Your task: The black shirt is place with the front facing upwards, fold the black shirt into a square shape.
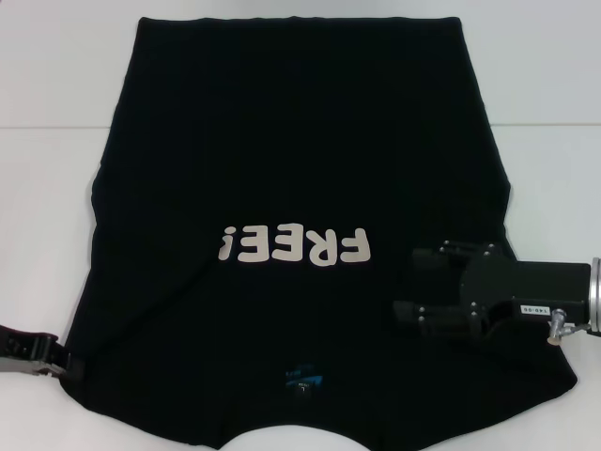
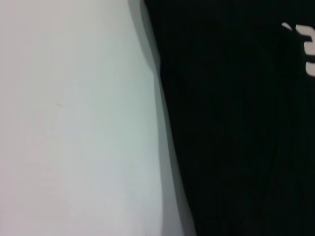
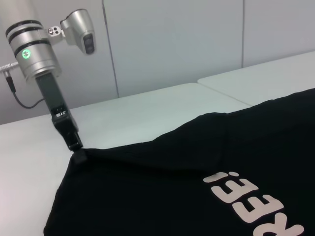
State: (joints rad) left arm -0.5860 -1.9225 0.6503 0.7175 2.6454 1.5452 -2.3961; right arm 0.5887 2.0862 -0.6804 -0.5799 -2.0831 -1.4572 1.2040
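Shirt lies flat on the white tabletop, print up, both sleeves apparently already tucked in; the folds to a square are still to do. Left hand is closing on the shirt's near-left corner. Right hand hovers over the shirt's right side, fingers apart, holding nothing.

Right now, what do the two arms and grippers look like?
Left gripper: slim black fingers on a grey body, below a banded silver wrist with a green light, a grey camera pod and a thin cable. Right gripper: boxy black housing with a white label, silver wrist ring.
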